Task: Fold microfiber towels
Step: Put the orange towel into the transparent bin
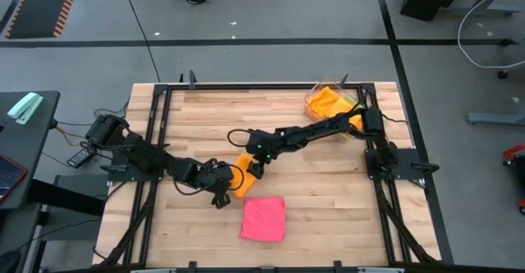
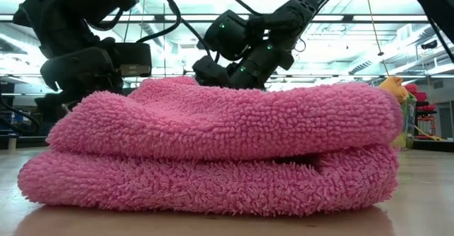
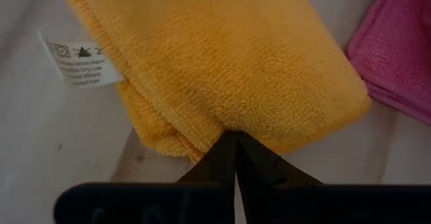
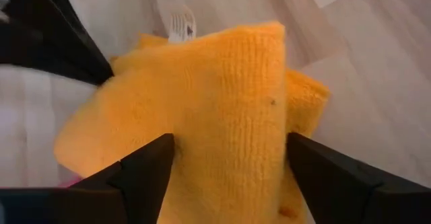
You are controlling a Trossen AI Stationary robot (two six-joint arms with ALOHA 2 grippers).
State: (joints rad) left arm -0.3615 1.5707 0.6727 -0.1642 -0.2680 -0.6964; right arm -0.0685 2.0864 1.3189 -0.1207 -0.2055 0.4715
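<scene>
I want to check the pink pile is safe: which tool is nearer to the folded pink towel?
Left. The left tool, shut on the orange towel, is just beside the pink towel, toward its upper left corner. The right tool, open around the orange towel, is slightly farther up the table.

Closed left gripper (image 3: 235,158) pinches orange towel (image 3: 222,56) edge; pink towel (image 3: 397,52) lies beside.

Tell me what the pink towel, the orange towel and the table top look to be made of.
Pink towel: plush microfiber-like cloth, matte; the low view shows dense fuzzy loops.
Orange towel: similar soft cloth with a shorter, finer nap and a stitched hem; a white care label is sewn to its edge. Exact fibre cannot be told.
Table top: looks like wood planks, pale with visible grain and seams, smooth finish.
</scene>
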